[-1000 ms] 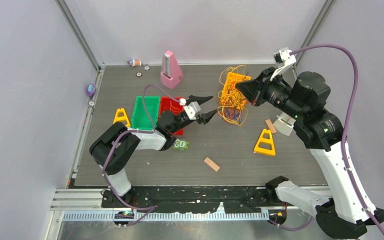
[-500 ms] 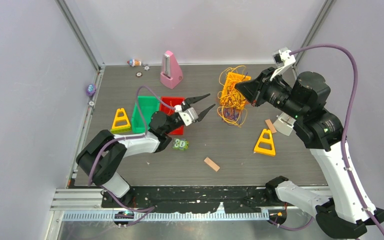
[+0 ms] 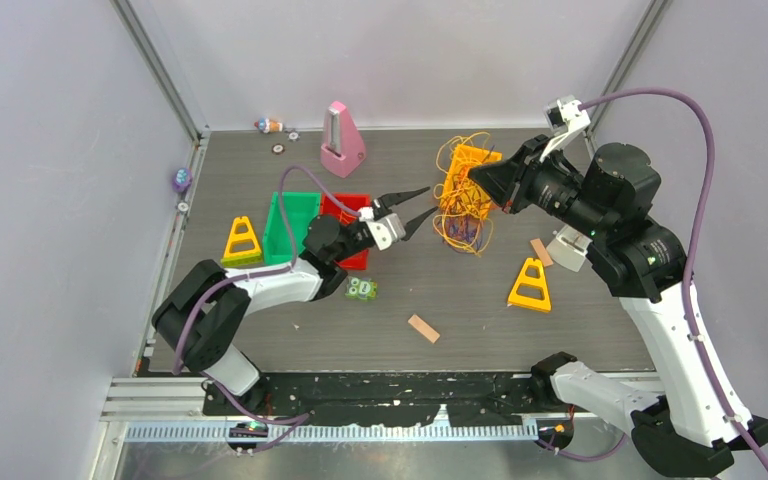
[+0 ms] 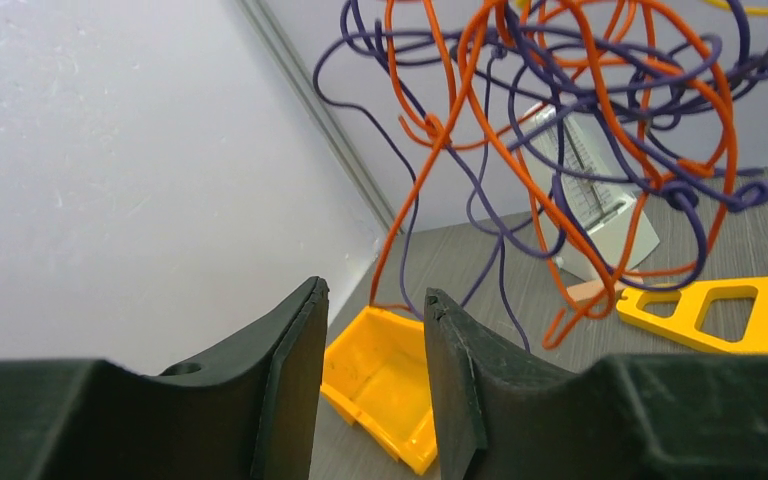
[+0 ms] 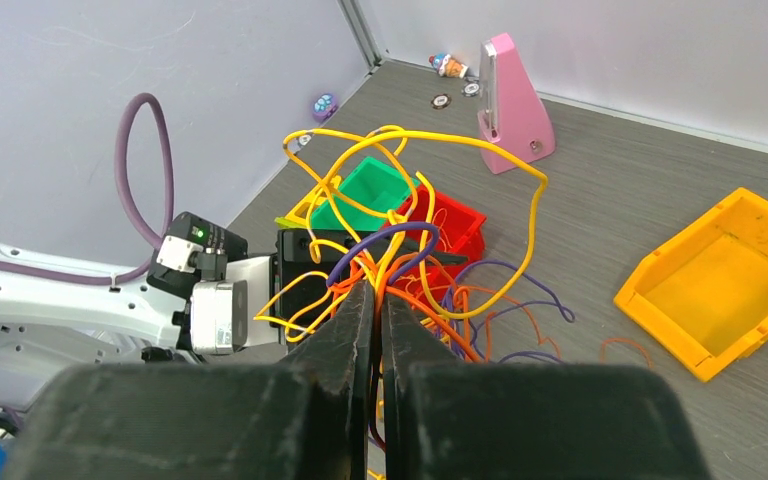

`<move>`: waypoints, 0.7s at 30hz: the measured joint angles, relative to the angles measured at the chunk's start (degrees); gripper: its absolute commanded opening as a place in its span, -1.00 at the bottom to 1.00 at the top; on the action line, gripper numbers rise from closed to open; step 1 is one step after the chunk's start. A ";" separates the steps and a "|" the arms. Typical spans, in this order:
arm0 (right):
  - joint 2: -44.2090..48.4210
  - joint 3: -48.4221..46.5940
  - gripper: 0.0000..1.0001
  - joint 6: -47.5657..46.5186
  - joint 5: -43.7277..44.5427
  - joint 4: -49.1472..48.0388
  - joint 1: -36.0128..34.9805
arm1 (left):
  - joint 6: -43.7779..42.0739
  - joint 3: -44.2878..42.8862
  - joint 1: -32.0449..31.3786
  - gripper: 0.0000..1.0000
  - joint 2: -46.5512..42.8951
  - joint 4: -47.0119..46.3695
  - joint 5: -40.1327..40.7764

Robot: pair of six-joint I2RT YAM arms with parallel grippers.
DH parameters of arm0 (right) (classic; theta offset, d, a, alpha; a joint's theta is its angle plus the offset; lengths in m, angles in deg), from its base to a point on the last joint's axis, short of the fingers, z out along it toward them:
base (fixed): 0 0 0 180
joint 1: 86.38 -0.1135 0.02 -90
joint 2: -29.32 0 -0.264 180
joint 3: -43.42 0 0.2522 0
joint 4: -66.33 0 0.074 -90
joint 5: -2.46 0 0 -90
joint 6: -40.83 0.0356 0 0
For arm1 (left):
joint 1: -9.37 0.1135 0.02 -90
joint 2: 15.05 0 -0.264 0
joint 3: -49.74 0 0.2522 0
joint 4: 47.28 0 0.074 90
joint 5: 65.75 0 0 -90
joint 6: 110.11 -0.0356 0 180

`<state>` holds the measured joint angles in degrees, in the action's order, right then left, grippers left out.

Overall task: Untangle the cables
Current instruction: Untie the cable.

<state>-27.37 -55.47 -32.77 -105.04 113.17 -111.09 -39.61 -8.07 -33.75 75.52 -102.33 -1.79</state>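
Grey walls all round, dark table (image 3: 290, 330) below. The cables (image 3: 460, 200) hang in a loose bunch toward the table's far edge, right of middle. The right gripper (image 5: 375, 292) is clamped tight on several strands. The left gripper (image 4: 372, 292) is close by, jaws parted and empty.

The danger: if it bites a knot or several strands at once, pulling could tighten the tangle or rip strands from the pinch. Loops might snag the yellow bin (image 5: 730, 280).

Which strands are pinched, and whether the lowest loops touch the table, I can't tell.
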 measured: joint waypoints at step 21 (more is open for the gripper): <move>6.69 19.80 -0.85 2.03 24.20 -1.11 0.04 | 9.38 1.42 -2.01 -1.00 -19.71 29.27 4.42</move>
<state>-20.68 -35.66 -30.73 -80.85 112.06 -111.05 -30.24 -6.65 -35.76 55.80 -73.06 2.62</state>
